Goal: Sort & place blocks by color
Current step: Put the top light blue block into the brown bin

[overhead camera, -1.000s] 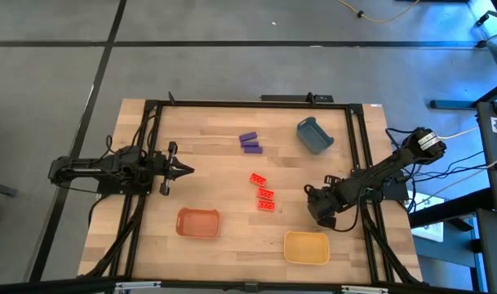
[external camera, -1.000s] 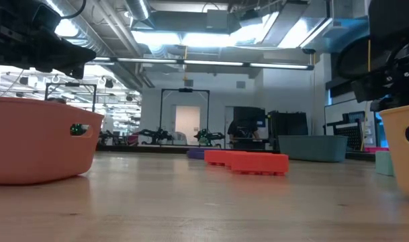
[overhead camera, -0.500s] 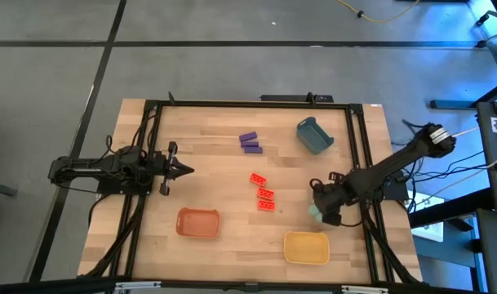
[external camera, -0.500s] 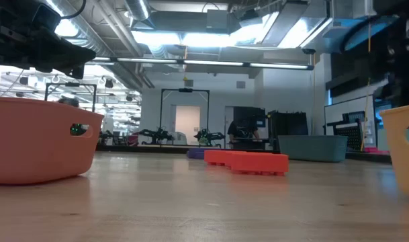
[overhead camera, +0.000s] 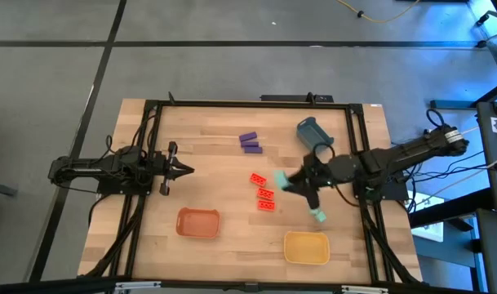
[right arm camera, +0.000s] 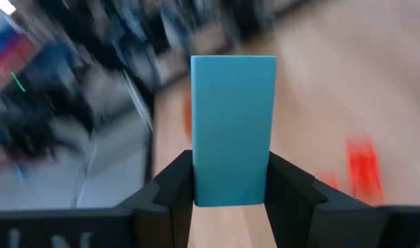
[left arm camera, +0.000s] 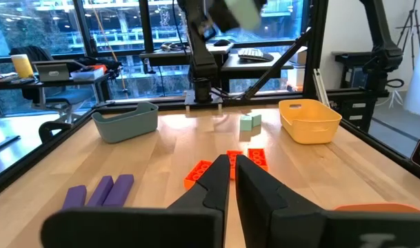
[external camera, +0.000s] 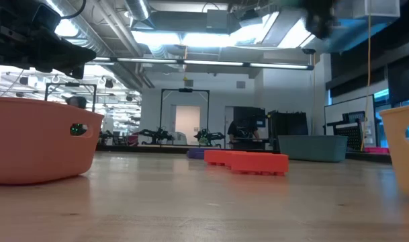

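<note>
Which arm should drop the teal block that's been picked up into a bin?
The right. Its gripper is already shut on a teal block, raised over the table near the red blocks. The left gripper sits shut and empty at the table's left side.

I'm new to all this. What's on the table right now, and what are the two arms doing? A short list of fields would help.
right gripper: shut on a teal block, raised above the table's middle
left gripper: shut, empty, waiting at the table's left side
teal blocks on table: two, right of the red blocks
red blocks: three, mid-table
purple blocks: three, side by side
trays: orange tray, yellow tray, blue-grey cup
</note>
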You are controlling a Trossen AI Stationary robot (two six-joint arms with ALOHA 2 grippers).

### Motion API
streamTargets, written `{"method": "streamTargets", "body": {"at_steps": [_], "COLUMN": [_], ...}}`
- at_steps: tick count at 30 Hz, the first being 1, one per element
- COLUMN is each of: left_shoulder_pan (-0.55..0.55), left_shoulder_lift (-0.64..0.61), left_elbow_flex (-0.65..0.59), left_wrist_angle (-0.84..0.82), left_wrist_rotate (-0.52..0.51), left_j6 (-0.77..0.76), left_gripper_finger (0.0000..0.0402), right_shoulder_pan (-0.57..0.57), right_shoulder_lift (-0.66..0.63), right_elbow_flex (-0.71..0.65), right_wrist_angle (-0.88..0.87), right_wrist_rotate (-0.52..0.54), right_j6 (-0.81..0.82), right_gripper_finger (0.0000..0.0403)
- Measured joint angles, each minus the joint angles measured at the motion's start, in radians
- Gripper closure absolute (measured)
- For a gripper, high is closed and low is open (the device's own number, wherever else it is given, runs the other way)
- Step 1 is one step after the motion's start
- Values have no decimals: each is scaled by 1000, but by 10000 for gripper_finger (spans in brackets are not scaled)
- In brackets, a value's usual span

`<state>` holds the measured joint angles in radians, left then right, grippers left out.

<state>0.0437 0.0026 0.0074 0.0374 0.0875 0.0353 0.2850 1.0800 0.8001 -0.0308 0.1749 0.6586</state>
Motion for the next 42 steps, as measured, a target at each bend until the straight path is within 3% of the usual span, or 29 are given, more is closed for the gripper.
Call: {"method": "streamTargets", "body": {"at_steps": [6,12,17,21,25,29,33,38,42], "left_shoulder_pan": [-1,0,0,-7,-8,-8,-8,-7,-6], "left_shoulder_lift": [0,0,0,0,4,3,3,5,64], "left_elbow_flex": [0,0,0,0,0,0,0,2,69], "left_wrist_angle": [1,28,23,82,202,341,452,578,570], "left_wrist_rotate": [-17,-124,-128,-35,73,92,-29,-254,-307], "left_j6": [13,52,48,-88,-324,-386,-506,-555,-583], "left_gripper_finger": [395,401,396,389,386,392,399,399,388], "right_shoulder_pan": [-63,-67,-67,-67,-67,-67,-79,-80,-83], "right_shoulder_lift": [92,122,123,123,123,123,123,123,123], "right_elbow_flex": [0,0,0,0,0,0,0,0,0], "right_wrist_angle": [328,349,349,349,351,370,372,379,378], "right_wrist_rotate": [43,42,42,35,5,-20,-20,4,27], "right_j6": [-89,-57,-40,-62,-78,-111,-93,-75,-59], "right_gripper_finger": [263,263,263,263,263,263,263,263,263]}}
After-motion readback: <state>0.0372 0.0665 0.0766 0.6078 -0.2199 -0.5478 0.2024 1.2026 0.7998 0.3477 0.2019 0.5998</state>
